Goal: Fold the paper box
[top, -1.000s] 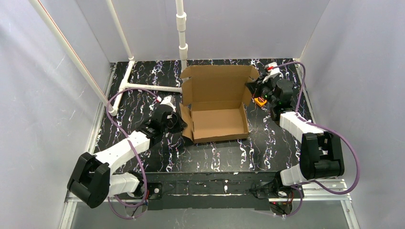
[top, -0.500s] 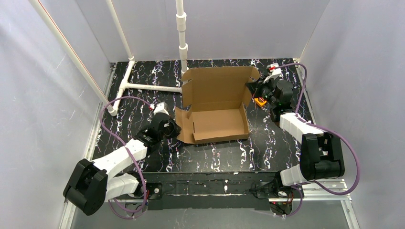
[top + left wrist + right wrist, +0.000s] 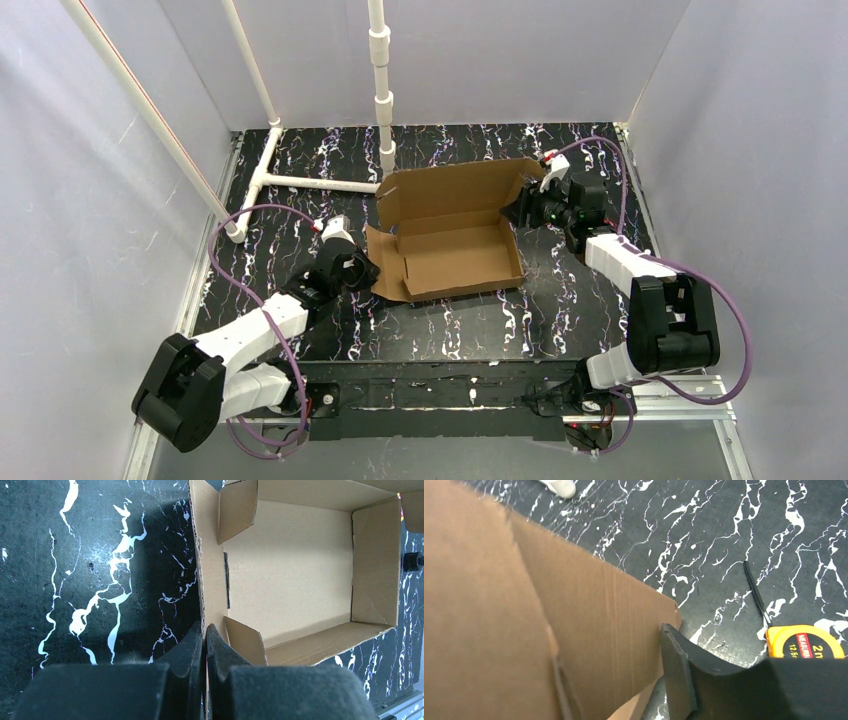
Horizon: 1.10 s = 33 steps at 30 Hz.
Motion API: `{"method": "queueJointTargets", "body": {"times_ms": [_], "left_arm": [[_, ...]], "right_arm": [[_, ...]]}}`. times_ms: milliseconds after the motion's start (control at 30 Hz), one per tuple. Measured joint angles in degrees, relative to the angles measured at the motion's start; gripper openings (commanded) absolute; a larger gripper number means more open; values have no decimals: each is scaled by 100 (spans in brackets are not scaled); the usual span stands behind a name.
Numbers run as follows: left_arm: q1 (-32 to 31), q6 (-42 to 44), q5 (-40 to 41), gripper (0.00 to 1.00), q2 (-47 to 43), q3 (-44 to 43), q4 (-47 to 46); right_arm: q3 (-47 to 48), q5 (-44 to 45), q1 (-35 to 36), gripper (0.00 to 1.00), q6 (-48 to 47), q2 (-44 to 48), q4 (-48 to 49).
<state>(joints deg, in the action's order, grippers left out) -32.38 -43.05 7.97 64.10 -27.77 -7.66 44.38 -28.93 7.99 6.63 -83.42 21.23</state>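
- Black, white-veined tabletop [image 3: 470,330] is filling the floor of a white-walled booth, with white pipes [image 3: 310,182] lying and standing toward the upper left of the overhead view.
- I am seeing the box [image 3: 455,245] sitting at the centre of that view. Its front and right walls are standing, its left wall is leaning outward, and its lid is tilting back toward the upper edge.
- I am holding the left gripper [image 3: 368,274] at the box's lower-left corner. In its wrist view the fingers [image 3: 192,650] are pressing together with the left wall's edge running in between them, so I am reading it as clamped on that wall.
- I am judging that grip as an anchor, stopping the light box from sliding while the other arm is working on the lid.
- I am working the right gripper [image 3: 528,205] at the lid's right end, upper right of the box.
- Its wrist view is showing one finger [image 3: 676,670] against the lid's outer face. The other is hiding behind cardboard, but the jaws are apart, not gripping.
- I am guessing that finger is sitting behind the lid to tip it forward over the tray.
- A yellow tape [image 3: 806,642] is lying on the tabletop near that finger, lower right of the wrist view and apart from the box. I am treating it as something to avoid knocking.
- I am rating the fold as partway, with the lid not yet down.
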Motion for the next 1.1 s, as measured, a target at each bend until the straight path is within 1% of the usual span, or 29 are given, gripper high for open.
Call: {"method": "queueJointTargets", "body": {"times_ms": [167, 333, 400, 467, 533, 567, 733, 800, 900, 967, 1033, 1067, 1100], "left_arm": [[0, -4, -7, 0, -31, -4, 2], [0, -4, -59, 0, -24, -157, 149], [0, -2, -87, 0, -9, -299, 258], [0, 2, -127, 0, 22, -468, 348], [0, 15, -160, 0, 26, -546, 376], [0, 24, -184, 0, 31, -577, 393], [0, 87, -291, 0, 37, -614, 481], [0, 111, -310, 0, 55, -627, 518], [0, 155, -369, 0, 138, -704, 542], [0, 177, -420, 0, 170, -748, 557], [0, 199, -468, 0, 210, -793, 560], [0, 205, -505, 0, 227, -815, 557], [0, 212, -535, 0, 243, -828, 557]], "right_arm": [[492, -332, -229, 77, -852, 13, -1010], [1180, -588, -546, 82, -1976, 216, -2094], [1460, -632, -619, 86, -2402, 321, -2546], [1956, -697, -643, 86, -2994, 348, -3250], [2391, -734, -643, 84, -3456, 345, -3814], [2732, -765, -643, 83, -3751, 328, -4260], [4000, -1084, -619, 74, -4559, 302, -5541], [4284, -1246, -549, 66, -4686, 304, -5803], [4470, -1425, -282, 51, -4715, 297, -6022], [4636, -1615, 15, 44, -4623, 234, -6175], [4813, -1864, 339, 32, -4559, 149, -6212], [4874, -1961, 518, 29, -4546, 109, -6229], [4887, -2017, 669, 23, -4538, 85, -6227]]}}
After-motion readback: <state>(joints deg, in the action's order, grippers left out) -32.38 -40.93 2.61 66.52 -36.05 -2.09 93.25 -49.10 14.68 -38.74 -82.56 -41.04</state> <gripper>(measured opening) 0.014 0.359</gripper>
